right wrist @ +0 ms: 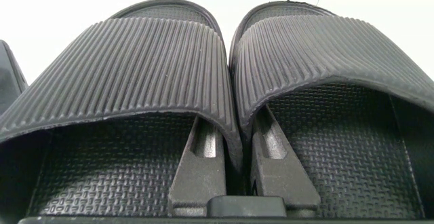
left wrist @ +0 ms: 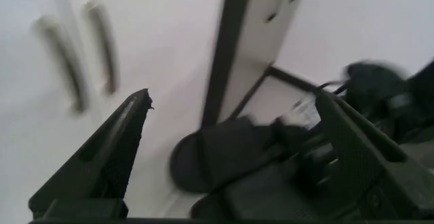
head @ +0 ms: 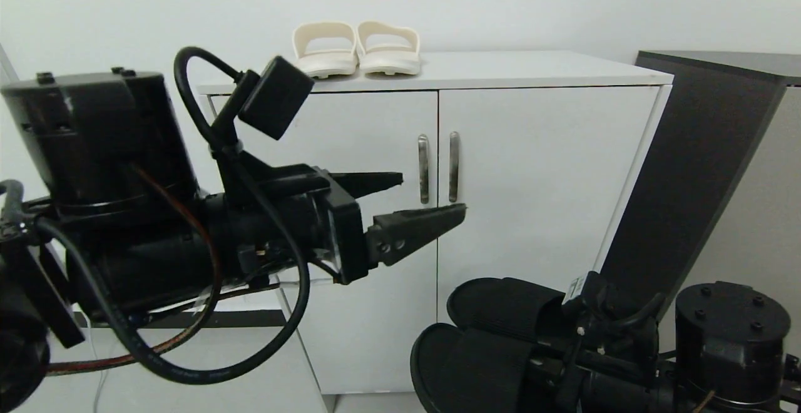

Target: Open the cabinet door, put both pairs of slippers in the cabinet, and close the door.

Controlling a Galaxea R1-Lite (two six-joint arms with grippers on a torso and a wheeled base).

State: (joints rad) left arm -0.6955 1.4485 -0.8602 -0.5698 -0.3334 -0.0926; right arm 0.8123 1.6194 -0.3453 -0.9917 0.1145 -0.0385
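Note:
The white cabinet stands with both doors shut, and its two metal handles meet at the middle. A cream pair of slippers rests on its top. My left gripper is open, level with the handles and in front of the left door, holding nothing. Low on the right, my right gripper is shut on the black pair of slippers. One finger sits inside each slipper, pinching their adjoining side walls together.
A dark grey cabinet stands right against the white cabinet's right side. A plain white wall lies behind. Pale floor shows at the lower left.

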